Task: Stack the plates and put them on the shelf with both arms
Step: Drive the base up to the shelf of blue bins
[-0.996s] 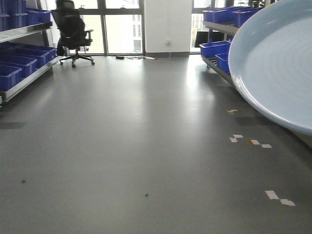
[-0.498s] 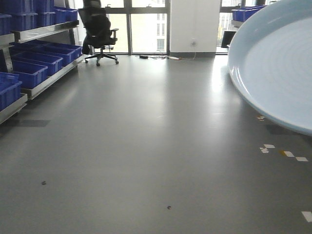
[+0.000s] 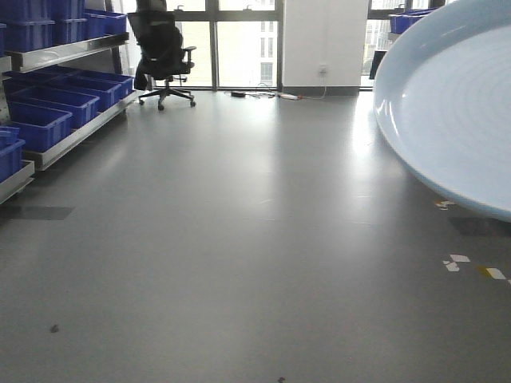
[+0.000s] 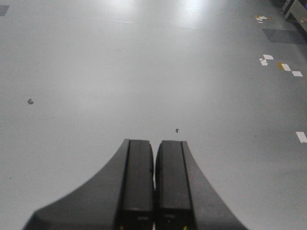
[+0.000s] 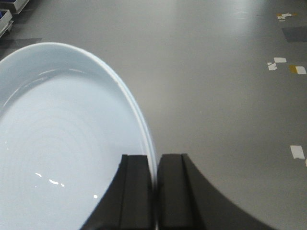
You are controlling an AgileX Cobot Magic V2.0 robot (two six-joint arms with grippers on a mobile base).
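A large pale bluish-white plate (image 3: 455, 104) fills the right edge of the front view, held up and tilted above the floor. In the right wrist view the same plate (image 5: 62, 143) spreads out to the left, and my right gripper (image 5: 156, 160) is shut on its rim, one finger inside the rim and one outside. In the left wrist view my left gripper (image 4: 154, 143) is shut with nothing between its fingers, hanging over bare grey floor. Neither arm shows in the front view.
A metal shelf (image 3: 72, 132) with blue bins (image 3: 48, 104) runs along the left wall. A black office chair (image 3: 162, 48) stands by the far windows. White and yellow tape marks (image 3: 457, 262) dot the floor at the right. A blue bin (image 3: 403, 20) shows at the far right.
The room has slid rightwards and downwards in the front view: chair and left shelf moved right, the right-hand shelf mostly went out of sight, tape marks dropped lower. The plate kept its place in the frame.
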